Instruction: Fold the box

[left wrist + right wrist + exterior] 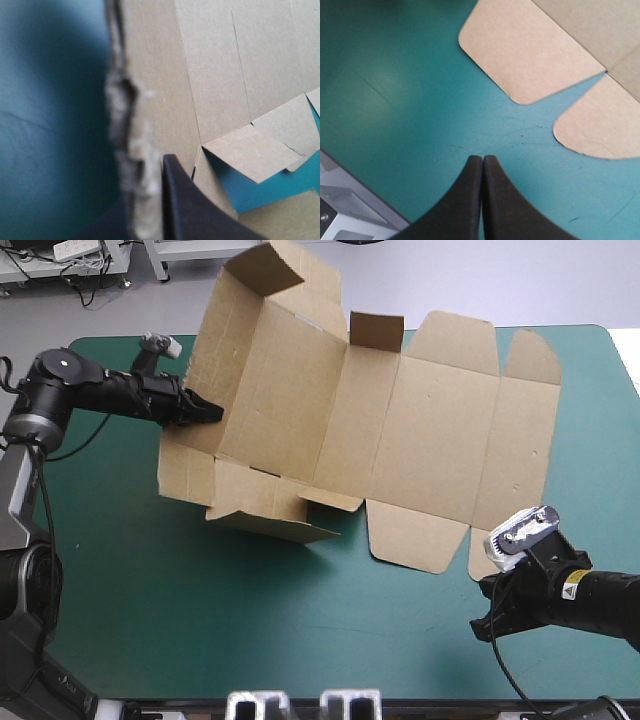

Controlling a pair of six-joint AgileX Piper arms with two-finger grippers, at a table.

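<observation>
At box (430, 440) left wall, clamps left fingers (200, 210) on likely light, stiff board, best taken by edges; holds right fingers (465, 200) together nearby.

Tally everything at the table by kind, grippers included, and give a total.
Box: 1
Grippers: 2 (left gripper, right gripper)
Total: 3

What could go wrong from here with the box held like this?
The left gripper pinches only the frayed edge of a raised wall of the box, so the board may slip or tear there. The right gripper is shut over the teal-green cover, off the box, so the flat part may slide if pulled.
</observation>
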